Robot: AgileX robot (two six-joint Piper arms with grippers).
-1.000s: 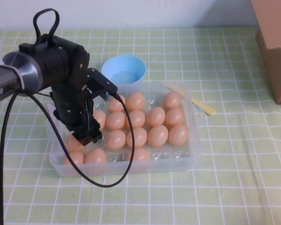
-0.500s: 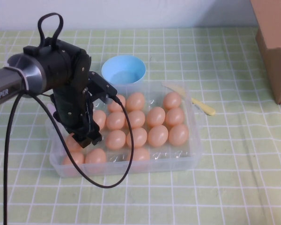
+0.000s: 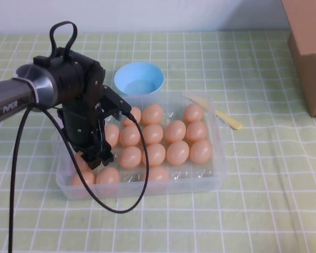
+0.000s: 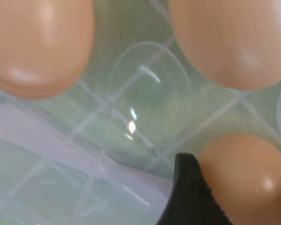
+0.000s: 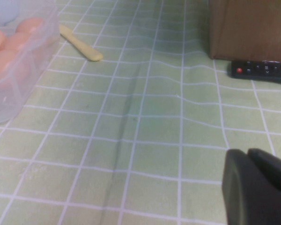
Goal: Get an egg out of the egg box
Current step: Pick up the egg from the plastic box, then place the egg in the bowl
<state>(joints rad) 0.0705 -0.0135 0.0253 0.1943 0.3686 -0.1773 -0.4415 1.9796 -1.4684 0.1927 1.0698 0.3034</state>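
Over the last second the left arm has sunk slightly lower into the egg box, its cable loop now lower too; nothing else on the table has shifted.

At the left, the left gripper hangs nose-down inside the egg box, over the left columns of cups. The wrist view shows one dark fingertip pressed against the egg, with an empty moulded cup beside it. The second finger is out of that view; the fingers are spread, not closed, but whether they are pinching the egg cannot be told.

Centre: the remaining eggs sit in their cups in rows. The light-blue bowl stands just behind the box. A pale yellow spatula lies at the box's right-rear corner.

At the right, a brown cardboard box occupies the far corner, with a black remote lying beside it. The right gripper is parked low over the mat, well apart from the box, fingers pressed together.

Progress assessment: early. The reach is made; a confirmed grasp, lift and removal remain.
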